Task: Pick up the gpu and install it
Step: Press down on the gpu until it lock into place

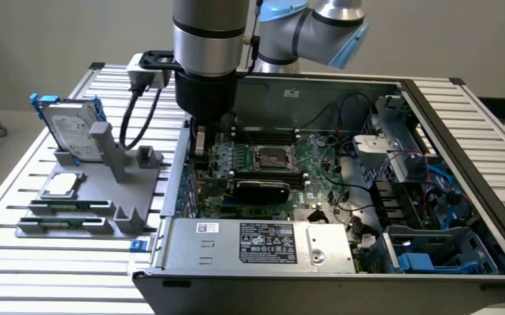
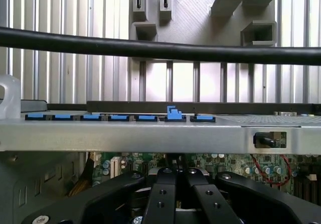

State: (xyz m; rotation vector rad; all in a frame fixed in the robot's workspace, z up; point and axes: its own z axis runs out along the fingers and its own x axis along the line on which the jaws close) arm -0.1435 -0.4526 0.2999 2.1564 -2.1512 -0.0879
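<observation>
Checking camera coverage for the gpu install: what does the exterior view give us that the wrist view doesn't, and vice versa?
Exterior only: the whole open computer case, its motherboard with the CPU socket, the gpu lying on the board, the power supply and the silver hard drive standing on the grey fixture.

Wrist only: a close look at the gripper's fingers, shut together, and the row of blue clips along the case's edge.

Both: the slatted table, the grey fixture, part of the green motherboard and a black cable.
</observation>
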